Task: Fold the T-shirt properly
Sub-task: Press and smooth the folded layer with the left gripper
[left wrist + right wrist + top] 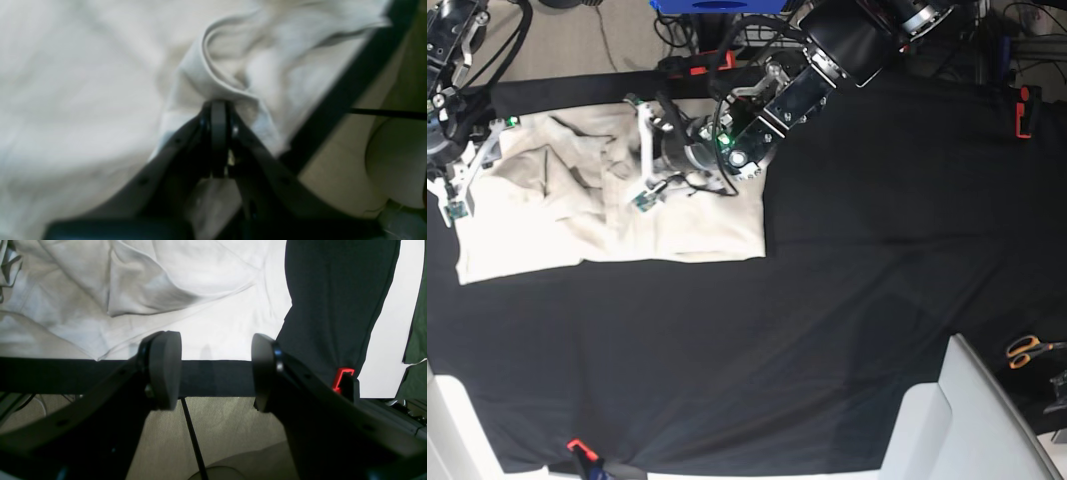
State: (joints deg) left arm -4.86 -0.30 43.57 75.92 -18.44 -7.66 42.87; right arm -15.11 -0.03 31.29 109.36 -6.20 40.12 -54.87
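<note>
shirt (607, 210): cream, wrinkled, on far-left part of black cloth (847, 300); long axis runs left-right in base view, bottom edge fairly straight, top side bunched
left gripper (218, 110): pads pressed together, pinching a hemmed fold of shirt, looks like collar or sleeve edge, cannot tell which; grip sits just inside table edge in wrist view
left arm: reaches in from top centre of base view, gripper over shirt's upper middle near (662, 155)
right gripper (216, 370): part open, nothing between pads; hovers over the cloth-covered table edge, shirt just beyond the fingertips
right gripper in base view: at shirt's left end near (462, 170), beside fabric, contact not clear
key relation: shirt lies ahead of the right pads and off to their left in wrist view; nearest fabric is flat white layer right past the black edge strip
nearer arm: left already on cloth, right just beside left end
step, judged: mid-fold, one side held, other side not yet gripped
next move, judged: right needs forward reach to catch edge before any lift
risk: lone left pinch may drag and bunch shirt further
clutter: scissors (1024, 349) far right, well apart
</note>
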